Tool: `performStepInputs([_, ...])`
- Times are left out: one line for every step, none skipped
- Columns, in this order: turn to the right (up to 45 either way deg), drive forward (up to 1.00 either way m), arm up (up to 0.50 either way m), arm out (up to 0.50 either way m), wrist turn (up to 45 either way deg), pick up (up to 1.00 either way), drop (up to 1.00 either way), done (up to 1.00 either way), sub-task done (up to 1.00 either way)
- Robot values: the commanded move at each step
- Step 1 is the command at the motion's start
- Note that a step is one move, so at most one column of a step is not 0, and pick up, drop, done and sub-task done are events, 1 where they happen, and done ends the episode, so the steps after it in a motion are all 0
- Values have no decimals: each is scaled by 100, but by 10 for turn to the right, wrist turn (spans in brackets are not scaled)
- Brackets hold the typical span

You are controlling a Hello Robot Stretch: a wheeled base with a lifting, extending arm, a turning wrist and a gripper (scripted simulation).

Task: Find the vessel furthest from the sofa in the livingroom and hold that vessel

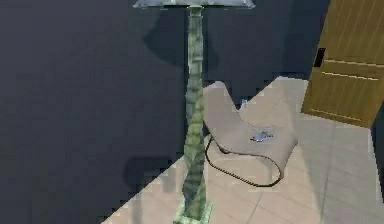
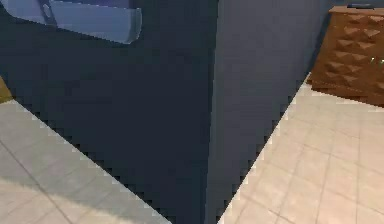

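Your forward view has a lamp (image 1: 190,110) close ahead: a green mottled pole rising from a base on the tiled floor (image 1: 330,170) to a shade cut by the top edge. Left of it runs a dark blue wall (image 1: 80,90). Past the lamp, toward that view's right, a beige chair (image 1: 235,125) on a dark bent frame stands on the tiles. A small grey-blue object (image 1: 262,136) lies on its seat; you cannot tell what it is. A wooden door (image 1: 350,60) stands at the far right. In your arm side view a dark corner (image 2: 210,120) juts toward you, a blue panel (image 2: 80,18) hangs upper left, and a carved dresser (image 2: 355,50) stands far right. You cannot tell the hand's state, nor where the vessel is.
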Motion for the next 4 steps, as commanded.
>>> performStepInputs([420, 0, 0, 0, 0, 0, 0, 0, 0])
performStepInputs([0, 100, 0, 0, 0, 0, 0, 0, 0])
performStepInputs([60, 0, 0, 0, 0, 0, 0, 0, 0])
performStepInputs([0, 40, 0, 0, 0, 0, 0, 0, 0])
